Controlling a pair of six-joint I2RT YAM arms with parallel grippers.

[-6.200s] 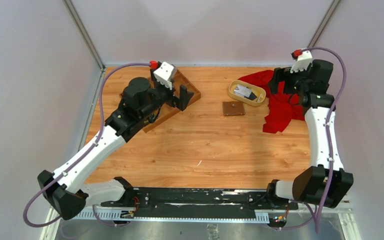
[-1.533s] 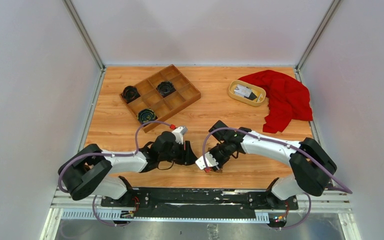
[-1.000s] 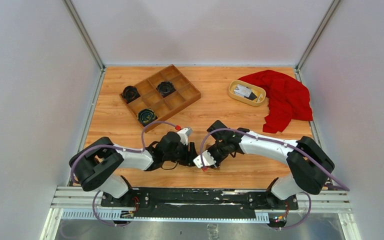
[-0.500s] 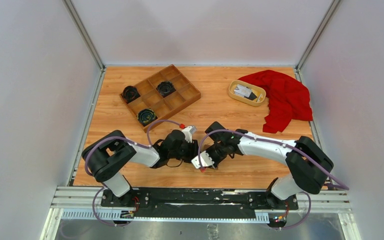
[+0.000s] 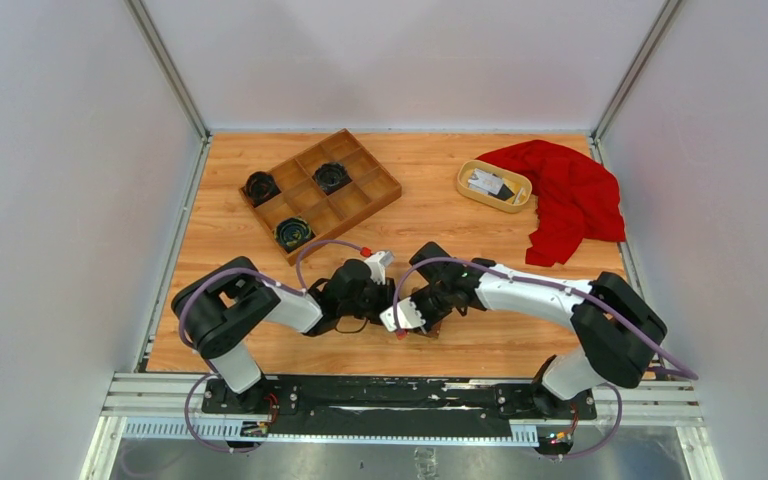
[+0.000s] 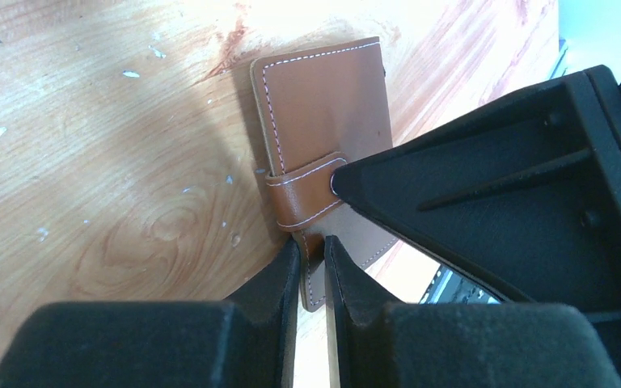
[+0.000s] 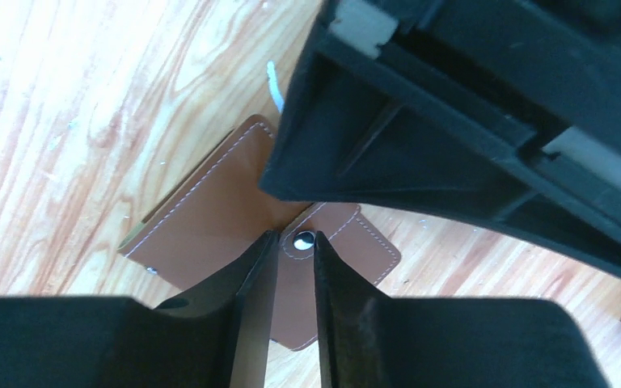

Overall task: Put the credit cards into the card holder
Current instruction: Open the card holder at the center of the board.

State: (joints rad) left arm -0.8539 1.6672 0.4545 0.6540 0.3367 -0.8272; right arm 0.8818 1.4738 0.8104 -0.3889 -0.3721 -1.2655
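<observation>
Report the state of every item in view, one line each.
card holder: folded shut, flat on the table.
left gripper: jaws pinched on the holder's edge.
right gripper: jaws narrow, astride the snap strap; grip unclear.
credit cards: lying in the yellow dish.
wooden tray: three compartments filled.
red cloth: crumpled.

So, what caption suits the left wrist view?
Left gripper pinches one edge of a small brown stitched leather wallet on the wooden table while the right gripper meets its strap.
</observation>
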